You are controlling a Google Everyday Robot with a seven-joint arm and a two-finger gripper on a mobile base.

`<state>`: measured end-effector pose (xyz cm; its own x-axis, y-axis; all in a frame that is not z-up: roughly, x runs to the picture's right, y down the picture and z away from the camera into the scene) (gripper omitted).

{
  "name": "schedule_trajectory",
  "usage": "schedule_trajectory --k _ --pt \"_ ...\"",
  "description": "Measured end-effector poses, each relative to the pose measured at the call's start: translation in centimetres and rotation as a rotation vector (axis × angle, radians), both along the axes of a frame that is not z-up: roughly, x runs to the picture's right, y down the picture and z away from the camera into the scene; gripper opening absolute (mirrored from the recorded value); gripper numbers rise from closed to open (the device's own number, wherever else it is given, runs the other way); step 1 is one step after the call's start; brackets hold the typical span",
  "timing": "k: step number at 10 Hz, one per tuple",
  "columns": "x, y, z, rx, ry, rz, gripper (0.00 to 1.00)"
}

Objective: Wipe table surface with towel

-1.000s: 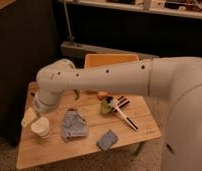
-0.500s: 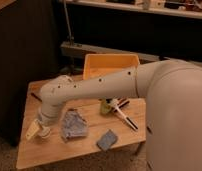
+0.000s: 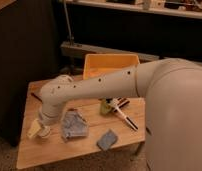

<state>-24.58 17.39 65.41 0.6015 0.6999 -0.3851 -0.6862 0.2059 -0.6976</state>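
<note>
A crumpled blue-grey towel [image 3: 74, 125] lies on the wooden table [image 3: 69, 152], left of centre. My white arm reaches in from the right, bends above the table's left part and points down. The gripper [image 3: 39, 128] is at the table's left front, just left of the towel and apart from it. It hangs over a pale cup-like thing [image 3: 34, 132] that it partly hides.
An orange bin [image 3: 110, 65] stands at the table's back. A green object [image 3: 105, 107] and a black-and-white brush [image 3: 123, 115] lie at the right. A small blue-grey pad [image 3: 108, 140] lies near the front edge. A dark wall stands behind.
The arm has swung lower and forward over the table's left side. The gripper has come down beside the towel, over the pale cups. The towel has not moved.
</note>
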Motion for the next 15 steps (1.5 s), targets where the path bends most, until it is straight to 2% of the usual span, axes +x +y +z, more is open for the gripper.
schedule_trajectory --k 2,3,5,7,12,13,15 --pt "2.6 -1.6 2.0 0.016 0.090 0.015 0.80" --pt "4.6 -2.5 3.4 0.025 0.155 0.024 0.80" --pt "7.2 -3.4 5.4 0.044 0.279 0.018 0.80" --pt "9.5 -3.8 7.3 0.064 0.365 0.017 0.80" --pt "9.6 -3.8 7.5 0.066 0.367 0.018 0.80" --pt "9.4 -3.6 7.4 0.066 0.365 0.001 0.80" --pt "7.8 -1.4 8.0 0.140 0.431 -0.092 0.80"
